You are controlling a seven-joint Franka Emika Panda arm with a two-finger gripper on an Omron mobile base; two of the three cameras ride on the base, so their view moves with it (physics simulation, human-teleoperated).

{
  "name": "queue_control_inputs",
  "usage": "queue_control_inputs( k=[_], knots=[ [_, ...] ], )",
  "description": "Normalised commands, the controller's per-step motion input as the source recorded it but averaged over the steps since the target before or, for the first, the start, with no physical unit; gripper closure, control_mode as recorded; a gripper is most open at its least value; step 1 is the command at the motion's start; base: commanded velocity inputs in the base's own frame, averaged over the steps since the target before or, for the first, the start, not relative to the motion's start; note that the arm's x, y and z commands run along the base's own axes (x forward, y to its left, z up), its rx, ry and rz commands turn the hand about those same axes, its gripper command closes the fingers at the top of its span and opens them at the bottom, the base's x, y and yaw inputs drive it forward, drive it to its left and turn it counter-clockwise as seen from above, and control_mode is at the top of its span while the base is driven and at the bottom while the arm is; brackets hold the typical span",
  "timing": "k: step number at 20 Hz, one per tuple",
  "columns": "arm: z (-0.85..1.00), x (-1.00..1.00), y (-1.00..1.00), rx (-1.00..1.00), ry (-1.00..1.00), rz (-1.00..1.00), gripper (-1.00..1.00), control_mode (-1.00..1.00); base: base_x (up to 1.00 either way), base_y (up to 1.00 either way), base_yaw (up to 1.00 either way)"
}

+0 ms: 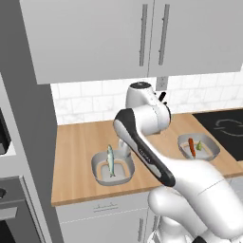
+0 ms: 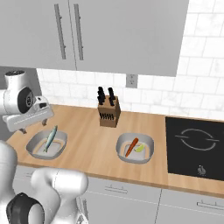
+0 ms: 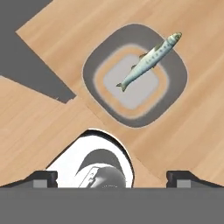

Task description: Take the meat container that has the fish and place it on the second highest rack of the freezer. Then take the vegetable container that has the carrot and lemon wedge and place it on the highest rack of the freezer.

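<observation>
Below, we see the wooden countertop [image 2: 96,144] carrying two shallow grey rounded tubs side by side but well apart. We label the left one the meat container [image 1: 113,169]; the slim silvery grey-green fish [image 1: 110,160] lies along it, with its head resting over the rim in the hand view [image 3: 151,59]. The other tub is the vegetable container [image 2: 135,148], holding a small bright orange carrot [image 2: 131,147] and, just beside it, a pale yellow-green lemon wedge [image 2: 140,148]. We find the white arm's two-finger gripper [image 3: 111,177] poised above the counter near the meat container, touching neither tub; its two dark fingertips [image 3: 41,178] stand far apart at the bottom corners of the hand view (jaws fully spread, nothing between them). Behind the tubs, a wooden knife block [image 2: 109,113] with dark handles stands upright against the white tiled wall [image 2: 197,87], under grey wall cabinets [image 2: 96,30] with long bar handles. To the right of the vegetable container we mark a black glass cooktop [image 2: 194,146] set flush in the counter.
</observation>
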Motion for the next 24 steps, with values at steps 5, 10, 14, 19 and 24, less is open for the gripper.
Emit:
queue_control_inputs(
  k=[5,10,14,19,24],
  knots=[
    [-0.71,0.53,0.35,-0.05,0.21,0.22,-1.0,-1.0,0.0,0.0,0.0],
    [-0.7,0.74,0.08,0.0,0.07,0.19,-1.0,-1.0,0.0,0.0,0.0],
    [-0.73,0.42,0.05,0.0,0.05,0.17,-1.0,-1.0,0.0,0.0,0.0],
    [-0.81,0.0,0.22,0.0,-0.01,0.07,-1.0,-1.0,0.0,0.0,0.0],
    [-0.43,0.0,0.02,0.0,0.0,0.08,-1.0,-1.0,0.0,0.0,0.0]
  ],
)
